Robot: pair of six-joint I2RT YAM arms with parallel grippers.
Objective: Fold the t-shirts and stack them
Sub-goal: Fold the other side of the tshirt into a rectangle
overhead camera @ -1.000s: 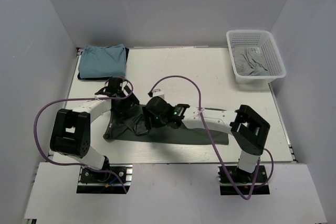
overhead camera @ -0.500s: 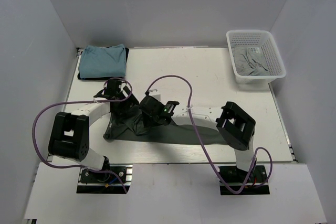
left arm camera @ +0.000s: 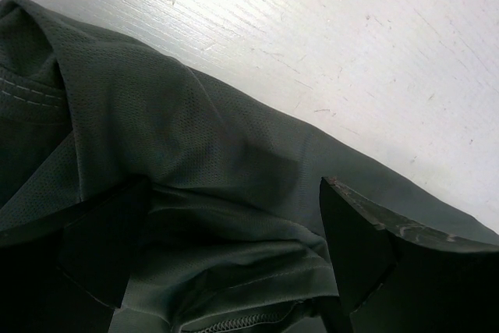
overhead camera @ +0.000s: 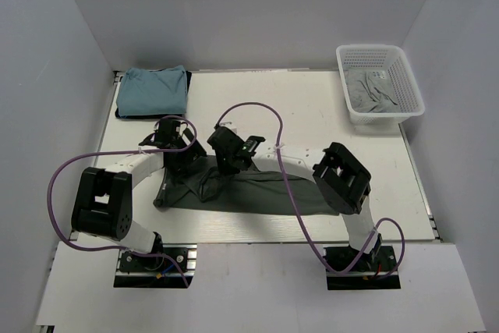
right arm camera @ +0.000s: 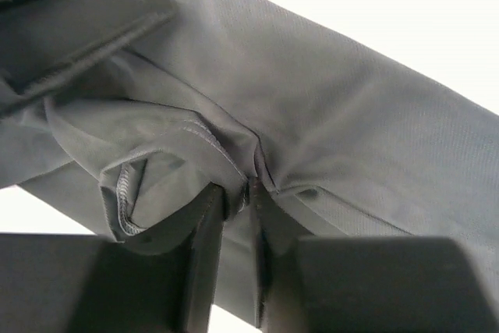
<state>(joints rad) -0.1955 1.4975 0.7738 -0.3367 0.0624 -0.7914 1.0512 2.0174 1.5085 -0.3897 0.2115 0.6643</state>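
A dark grey-green t-shirt (overhead camera: 269, 193) lies as a long crumpled strip across the near half of the table. My left gripper (overhead camera: 185, 164) hovers over its left end, open, with rumpled cloth and a hem (left arm camera: 195, 138) lying between the wide-set fingers (left arm camera: 230, 249). My right gripper (overhead camera: 226, 168) is beside it, shut on a raised fold of the same shirt (right arm camera: 351, 122), the cloth pinched between the two fingers (right arm camera: 238, 210). A folded light teal-blue t-shirt (overhead camera: 152, 91) sits at the far left corner. Pale grey t-shirts (overhead camera: 374, 93) lie in the basket.
A white mesh basket (overhead camera: 366, 49) stands at the far right corner of the white table (overhead camera: 312, 107). Purple cables loop above both arms. White walls close in the table on three sides.
My right arm has swung left and away from the near edge, and its jaws have closed on a fold of the dark shirt. The left arm has barely moved.
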